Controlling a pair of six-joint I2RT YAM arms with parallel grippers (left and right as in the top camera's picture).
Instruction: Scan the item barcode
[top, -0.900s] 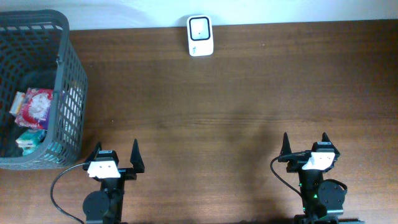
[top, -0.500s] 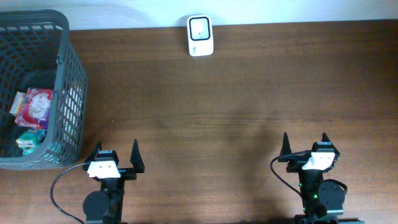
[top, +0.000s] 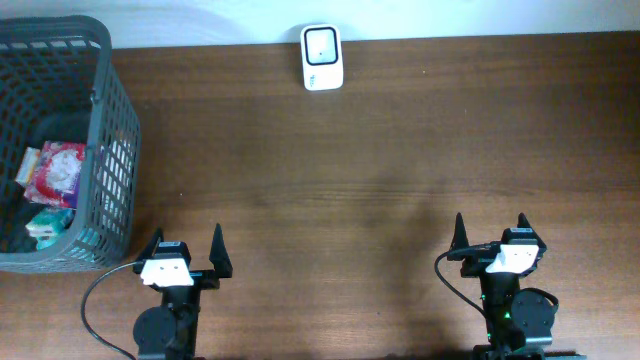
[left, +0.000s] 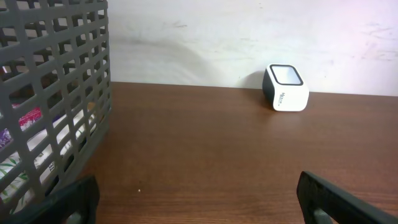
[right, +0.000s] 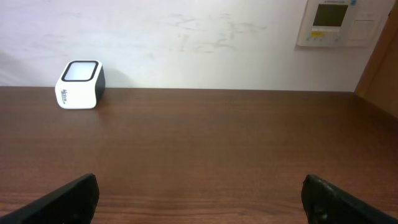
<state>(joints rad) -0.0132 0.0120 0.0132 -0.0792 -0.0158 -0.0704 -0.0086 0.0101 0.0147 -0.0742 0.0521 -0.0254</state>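
Note:
A white barcode scanner (top: 322, 57) stands at the table's far edge against the wall; it also shows as the scanner (left: 285, 88) in the left wrist view and the scanner (right: 80, 84) in the right wrist view. Packaged items (top: 55, 172) lie inside the grey mesh basket (top: 112, 130) at the left; the pink packet (left: 28, 118) shows through its wall. My left gripper (top: 186, 246) rests open at the near left, beside the basket, nothing between its fingers. My right gripper (top: 490, 229) rests open at the near right, also with nothing in it.
The basket wall (left: 56, 93) stands tall just left of my left gripper (left: 199, 199). Bare brown tabletop (top: 400, 180) stretches between the arms and the scanner. A wall panel (right: 336, 22) hangs behind the table at the right, above my right gripper (right: 202, 199).

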